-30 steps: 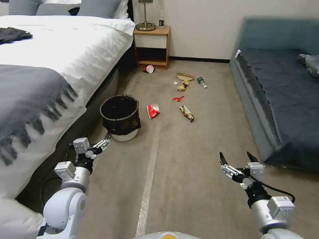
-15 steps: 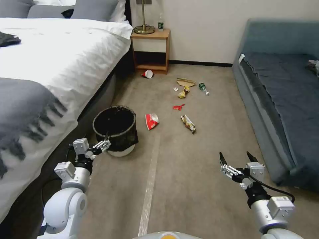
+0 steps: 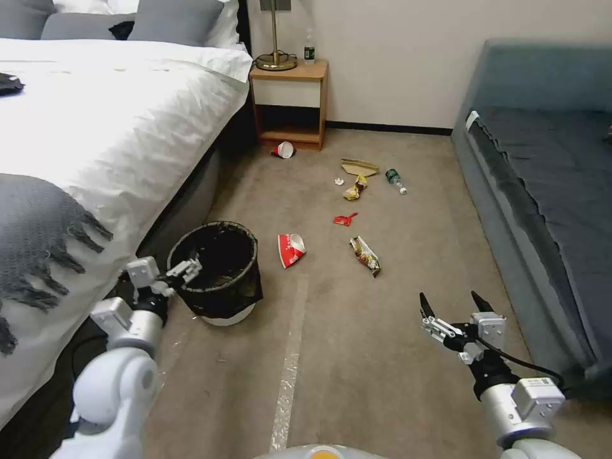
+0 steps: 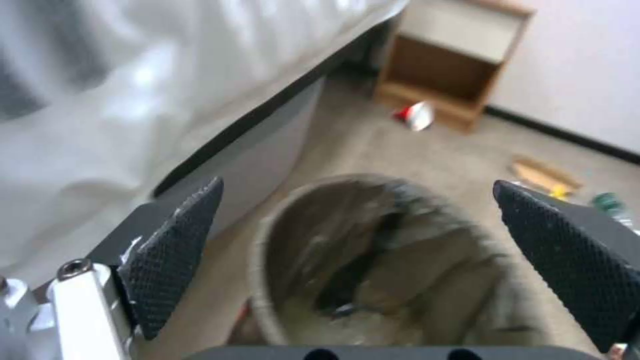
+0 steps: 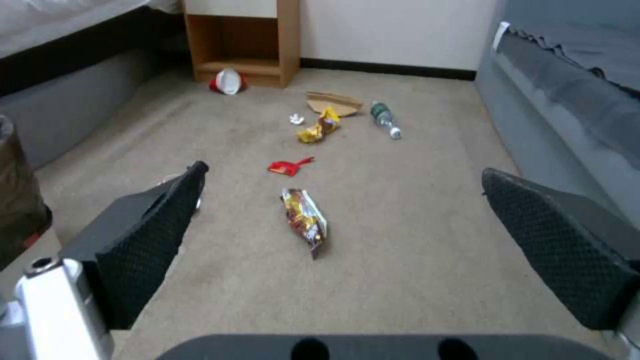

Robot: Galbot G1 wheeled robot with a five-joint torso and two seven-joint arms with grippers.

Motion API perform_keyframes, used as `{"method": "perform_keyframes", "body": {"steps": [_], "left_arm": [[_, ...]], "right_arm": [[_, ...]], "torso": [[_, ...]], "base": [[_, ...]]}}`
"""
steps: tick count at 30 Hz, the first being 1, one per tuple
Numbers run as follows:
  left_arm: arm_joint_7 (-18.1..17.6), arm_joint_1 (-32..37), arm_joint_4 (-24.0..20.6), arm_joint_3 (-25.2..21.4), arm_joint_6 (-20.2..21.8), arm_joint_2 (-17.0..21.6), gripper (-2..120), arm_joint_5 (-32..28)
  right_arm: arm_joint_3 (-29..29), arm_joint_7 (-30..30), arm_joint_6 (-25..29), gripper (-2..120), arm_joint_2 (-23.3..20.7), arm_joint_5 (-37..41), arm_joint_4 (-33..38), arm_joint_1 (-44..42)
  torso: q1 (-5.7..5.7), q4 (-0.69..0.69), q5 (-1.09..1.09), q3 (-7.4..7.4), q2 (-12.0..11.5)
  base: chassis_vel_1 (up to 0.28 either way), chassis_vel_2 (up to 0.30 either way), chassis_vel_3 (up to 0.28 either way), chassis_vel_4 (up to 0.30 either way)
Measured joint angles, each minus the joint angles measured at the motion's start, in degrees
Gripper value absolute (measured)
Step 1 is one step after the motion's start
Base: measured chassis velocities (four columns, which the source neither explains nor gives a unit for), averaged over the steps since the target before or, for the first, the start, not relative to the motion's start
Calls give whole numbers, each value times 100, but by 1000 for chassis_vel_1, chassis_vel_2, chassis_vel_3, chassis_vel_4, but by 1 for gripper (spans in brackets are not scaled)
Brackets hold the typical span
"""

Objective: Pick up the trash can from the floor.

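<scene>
Left arm lines up on the trash can

The bed [image 3: 115, 121] fills the left, the couch [image 3: 548, 191] the right, with the floor [image 3: 382, 331] between. The trash can [image 3: 217, 271] stands upright on the floor near the bed, left of the tape strip [image 3: 290, 363]. The left gripper [image 3: 185, 271] hovers at its near-left rim, jaws open (nothing held). The right gripper [image 3: 449, 306] idles well right, jaws open too. This looks like the approach; next, the jaws need to straddle the rim and close. Litter lies farther off.

Trash can [image 3: 217, 274] on floor [image 3: 382, 357], beside bed [image 3: 115, 127]
</scene>
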Motion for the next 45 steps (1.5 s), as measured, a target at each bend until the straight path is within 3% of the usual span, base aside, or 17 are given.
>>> {"method": "perform_keyframes", "body": {"steps": [1,2,4,5,6,8,12,20,26,37,40,43,45], "left_arm": [[-167,-140,118,-74,260,95,100,-214],[-167,-140,118,-74,260,95,100,-214],[-612,-367,304,-135,743,248,100,-815],[-612,-367,304,-135,743,248,100,-815],[-1042,-586,542,-139,1032,355,100,-1367],[-1228,-772,800,-106,1096,416,100,-1569],[-1317,-1194,1403,104,1114,440,100,-1719],[-1331,-1341,1830,269,1130,275,100,-1691],[-1283,-1398,2213,297,1140,227,91,-1651],[-1212,-1486,2496,294,1212,200,54,-1821],[-1194,-1458,2493,283,1175,186,39,-1822],[-1194,-1451,2488,279,1170,186,35,-1821],[-1185,-1425,2474,259,1151,192,23,-1820]], "right_arm": [[-3,-1,0,100,0,0,-5,0],[-3,-1,0,100,0,0,-5,0],[-9,-2,0,100,0,0,-14,9],[-9,-2,0,100,0,0,-14,9],[-13,-3,0,100,0,0,-22,14],[-14,-5,0,100,0,0,-30,14],[18,-6,25,100,0,5,-35,5],[112,-5,69,100,0,58,-39,1],[108,-5,90,100,0,77,-39,11],[59,-17,147,100,0,92,-22,5],[32,-34,176,100,0,95,-22,-8],[26,-34,178,100,0,94,-25,-8],[12,-36,183,100,0,93,-30,2]], "torso": [[0,0,0,0,0],[0,0,0,0,0],[0,1,1,0,0],[0,1,1,0,0],[0,1,0,0,0],[0,1,0,0,0],[0,0,0,0,0],[0,0,1,0,0],[0,1,1,0,0],[0,0,1,0,0],[0,0,2,0,0],[0,0,2,0,0],[0,0,0,0,0]], "base": [[0,0,0,0],[0,0,0,0],[0,0,0,0],[0,0,0,0],[0,0,0,0],[0,0,0,0],[0,0,0,0],[0,0,0,0],[0,0,0,0],[0,0,0,0],[0,0,0,0],[0,0,0,0],[0,0,0,0]]}}
